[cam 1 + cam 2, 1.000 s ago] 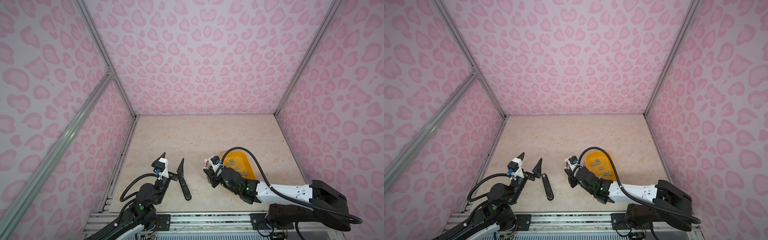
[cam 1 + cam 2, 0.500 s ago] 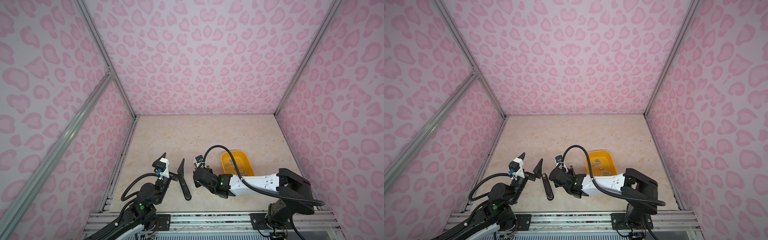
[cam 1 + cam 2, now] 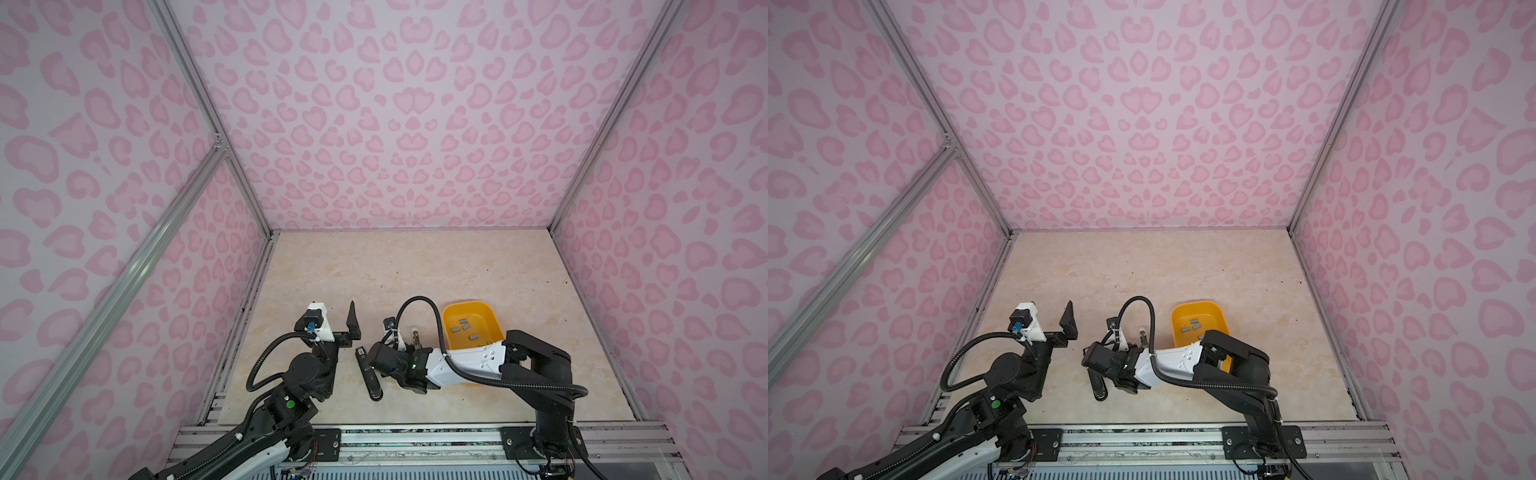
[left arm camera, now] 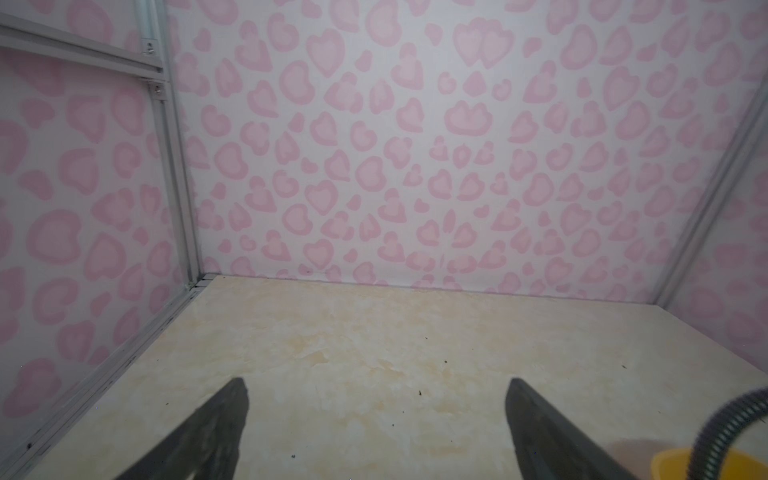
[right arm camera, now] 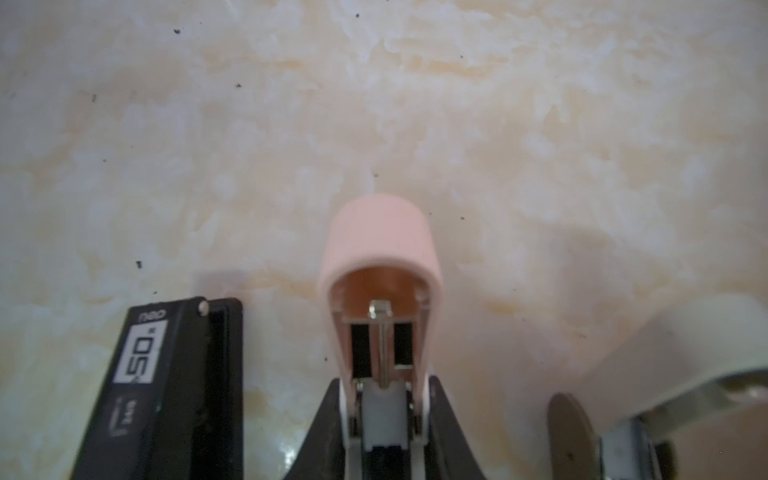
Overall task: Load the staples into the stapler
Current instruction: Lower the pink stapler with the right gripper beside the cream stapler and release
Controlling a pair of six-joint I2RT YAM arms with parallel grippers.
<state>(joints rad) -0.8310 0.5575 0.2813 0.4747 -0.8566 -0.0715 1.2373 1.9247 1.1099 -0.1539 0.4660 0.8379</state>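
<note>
Grips pink stapler (image 5: 380, 237) lengthwise in narrowed right pincer (image 5: 384, 397), left pincer (image 4: 376, 388) gaping empty. Needs staples (image 3: 463, 328) from yellow tray (image 3: 467, 305) behind right pincer

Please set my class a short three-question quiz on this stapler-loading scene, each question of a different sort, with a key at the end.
1. True or false: the left gripper is open and holds nothing.
2. Which thing is the right gripper clamped on? A) the black stapler B) the pink stapler C) nothing
3. Fill in: the loose staples lie in the ______.
Key: 1 true; 2 B; 3 yellow tray.
</note>
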